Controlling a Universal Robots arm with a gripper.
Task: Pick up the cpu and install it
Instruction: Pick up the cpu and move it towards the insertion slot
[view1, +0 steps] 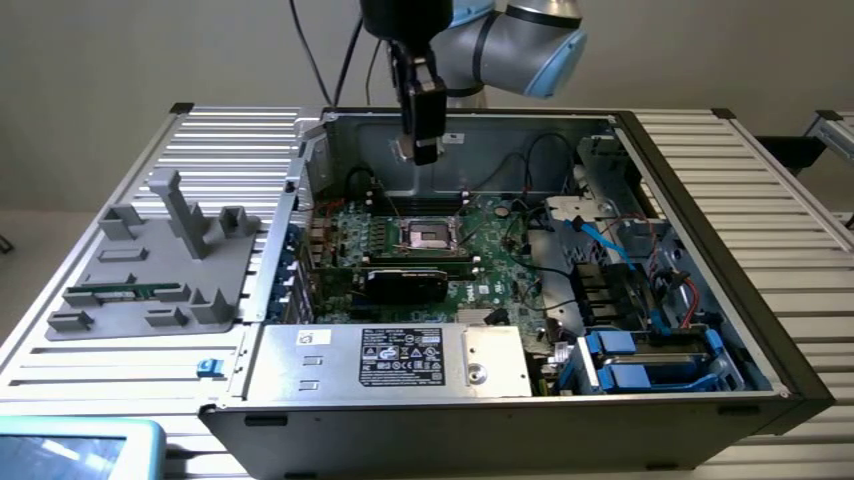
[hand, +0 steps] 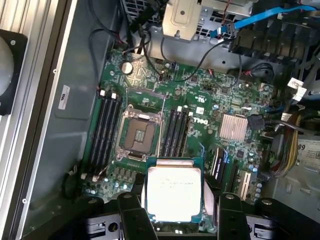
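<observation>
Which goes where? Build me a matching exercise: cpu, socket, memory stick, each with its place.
Things:
1. cpu
2. socket
3. memory stick

Places:
A. on the grey tray outside the case
B. held in the gripper, above the board
C. mounted on the motherboard

Pairs: 1-B, 2-C, 3-A.

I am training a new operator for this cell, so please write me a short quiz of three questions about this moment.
1. True or false: the gripper holds the cpu above the open computer case.
2. The socket on the motherboard is: A) filled with a chip, B) empty, C) covered by a fan.
3. Fill in: the green memory stick lies on the grey ___ at the exterior view's left.
Key: 1 true; 2 B; 3 tray.
</observation>
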